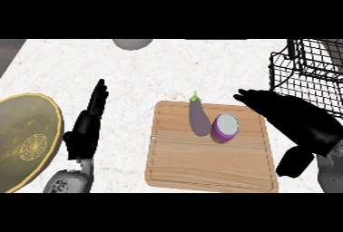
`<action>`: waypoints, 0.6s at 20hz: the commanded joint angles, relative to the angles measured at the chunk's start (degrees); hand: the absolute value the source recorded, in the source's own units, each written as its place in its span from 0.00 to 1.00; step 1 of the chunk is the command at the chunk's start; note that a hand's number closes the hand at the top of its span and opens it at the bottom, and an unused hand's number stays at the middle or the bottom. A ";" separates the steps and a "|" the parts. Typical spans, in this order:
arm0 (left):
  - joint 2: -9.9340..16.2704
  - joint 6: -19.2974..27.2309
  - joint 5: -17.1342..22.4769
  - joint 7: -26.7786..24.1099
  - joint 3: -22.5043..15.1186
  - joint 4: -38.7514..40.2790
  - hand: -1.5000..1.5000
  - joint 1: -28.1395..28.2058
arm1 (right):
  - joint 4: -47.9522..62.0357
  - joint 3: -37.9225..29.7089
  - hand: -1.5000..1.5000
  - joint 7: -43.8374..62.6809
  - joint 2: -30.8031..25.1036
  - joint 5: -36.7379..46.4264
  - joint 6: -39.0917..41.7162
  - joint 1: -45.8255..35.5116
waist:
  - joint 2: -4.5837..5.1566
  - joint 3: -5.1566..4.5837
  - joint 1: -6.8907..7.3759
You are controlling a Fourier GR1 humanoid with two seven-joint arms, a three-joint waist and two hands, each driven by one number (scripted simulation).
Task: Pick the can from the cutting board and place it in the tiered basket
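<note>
Right hand hovers over the right edge of the cutting board, fingers stretched out and held close together, pointing up and to the left, thumb hanging down near the board's right rim. Nothing is between them; they hold nothing. Just nearer to us than those fingertips stands the can, purple-sided with a pale top, upright on the wood, near but apart from the hand. Tucked against the can's left side is an eggplant, stem pointing away.

So by my read the task is at its start: the can is not yet grasped, lifted or carried. The reach looks nearly complete; closing round the can, raising it and moving it to the tiered basket at the upper right all remain.

Further out, the left hand rests open, fingers straight, beside a golden plate at the left edge.
</note>
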 commanded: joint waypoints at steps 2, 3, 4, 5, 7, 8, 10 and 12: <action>0.08 -1.75 0.34 -1.91 1.46 1.14 0.50 0.34 | 3.70 0.25 0.00 -5.14 2.92 4.29 -0.10 -0.43 | 0.00 -0.01 0.04; -0.33 -1.66 0.82 1.71 1.44 -0.90 0.50 -1.57 | 4.18 1.97 0.00 -6.60 3.48 6.70 -3.73 2.35 | 0.00 0.01 0.01; 1.40 -3.90 2.62 -0.48 3.01 -1.30 0.50 1.45 | 0.88 1.54 0.00 -0.86 6.59 4.69 0.08 0.55 | -0.05 -0.02 0.03; 0.00 -1.24 -0.23 -0.02 2.80 2.28 0.50 -3.44 | -1.02 0.55 0.00 -6.89 2.50 5.81 -1.39 5.89 | -0.03 0.00 -0.30; -0.26 -1.88 -0.55 2.07 1.36 -2.12 0.50 -0.25 | 4.54 0.76 0.00 -8.04 4.93 7.87 -2.10 2.54 | -0.02 0.00 -0.01; -1.77 -0.84 -0.93 -3.10 1.75 3.69 0.50 -1.32 | -0.39 -2.59 0.00 -6.65 3.64 5.06 1.15 3.72 | -0.03 -0.01 -0.27; -0.62 -1.98 -0.90 0.19 1.57 -1.42 0.50 0.63 | 5.73 0.97 0.00 -3.85 9.14 7.94 1.03 -1.32 | -0.02 -0.01 0.09; -0.70 -2.44 -0.87 -2.11 2.38 1.63 0.50 -0.28 | 4.90 -3.19 0.00 -6.98 6.18 6.73 3.14 -0.46 | -0.01 -0.01 -0.08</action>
